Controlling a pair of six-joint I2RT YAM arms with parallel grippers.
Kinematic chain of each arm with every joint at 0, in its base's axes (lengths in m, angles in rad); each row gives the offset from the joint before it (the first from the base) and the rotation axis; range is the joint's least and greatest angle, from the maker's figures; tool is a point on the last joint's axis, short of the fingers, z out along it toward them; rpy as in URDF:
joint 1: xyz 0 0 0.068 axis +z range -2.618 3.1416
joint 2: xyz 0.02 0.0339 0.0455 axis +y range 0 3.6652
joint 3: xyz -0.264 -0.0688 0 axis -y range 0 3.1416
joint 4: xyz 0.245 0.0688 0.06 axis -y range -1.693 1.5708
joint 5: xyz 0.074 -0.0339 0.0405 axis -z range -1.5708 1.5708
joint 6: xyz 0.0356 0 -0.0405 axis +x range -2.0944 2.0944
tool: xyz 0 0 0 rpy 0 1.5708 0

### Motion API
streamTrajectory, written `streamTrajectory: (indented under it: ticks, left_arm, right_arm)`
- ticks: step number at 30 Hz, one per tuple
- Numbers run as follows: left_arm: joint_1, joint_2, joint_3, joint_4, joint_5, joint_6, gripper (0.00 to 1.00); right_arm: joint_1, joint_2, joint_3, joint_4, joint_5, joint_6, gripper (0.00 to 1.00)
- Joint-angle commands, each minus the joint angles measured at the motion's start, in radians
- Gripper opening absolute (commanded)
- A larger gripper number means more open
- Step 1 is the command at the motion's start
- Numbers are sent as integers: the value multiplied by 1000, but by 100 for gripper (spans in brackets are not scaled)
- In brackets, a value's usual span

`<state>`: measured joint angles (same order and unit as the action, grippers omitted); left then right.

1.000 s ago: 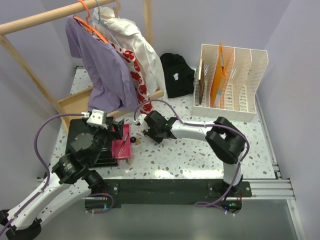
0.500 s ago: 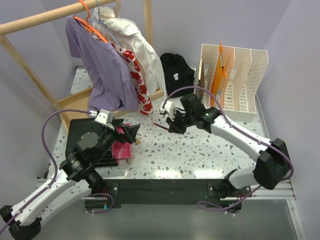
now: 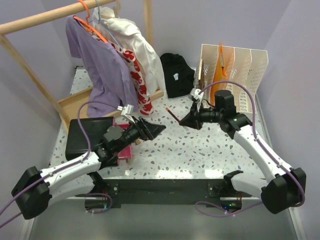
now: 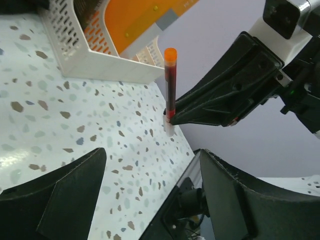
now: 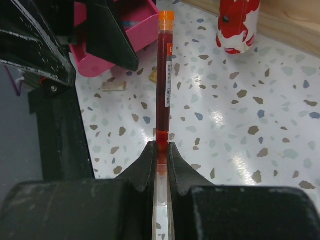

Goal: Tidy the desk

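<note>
The desk (image 3: 200, 150) is white terrazzo with a black front rail. My right gripper (image 3: 186, 121) is shut on a red pen with an orange cap (image 3: 174, 115) and holds it above the desk's middle, the cap pointing left. The right wrist view shows the pen (image 5: 165, 75) pinched at its lower end between the gripper's jaws (image 5: 160, 147). My left gripper (image 3: 157, 129) is open and empty, stretched right, its tips just left of the pen. The left wrist view shows the pen (image 4: 170, 85) upright ahead of my open gripper (image 4: 152, 155).
A pink tray (image 3: 122, 147) lies by a black pad (image 3: 82, 135) at left. A white file organizer (image 3: 230, 82) with orange folders stands back right. A black cloth (image 3: 176, 74), hanging clothes and a wooden tray (image 3: 75, 105) are behind. Small scraps (image 5: 115, 86) lie on the desk.
My right gripper has lifted the pen from beside the pink tray and carried it right. My left arm has swung right, reaching its open gripper toward the pen.
</note>
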<state>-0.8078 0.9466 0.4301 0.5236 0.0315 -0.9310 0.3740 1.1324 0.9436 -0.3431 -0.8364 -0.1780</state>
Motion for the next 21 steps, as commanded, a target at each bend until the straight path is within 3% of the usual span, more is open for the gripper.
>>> streamTrajectory:
  ticks: [1,9,14,18,21]
  left_arm:
    - [-63,75,82,205,-17,-34,80]
    - [-97,188,150,225,-85,-6,72]
    - [-106,227,194,234,-102,21,60]
    - [-113,248,216,236,-94,37,45]
    - [-114,247,222,224,-81,54,21]
  right_arm:
    - [-21,-22,-22,85,-138,72,0]
    - [-35,-66,-63,119,-210,72,0]
    - [-37,-69,-65,116,-237,66,0]
    - [-43,-77,-71,115,-236,64,0]
    - [-46,-79,-71,115,-233,66,0]
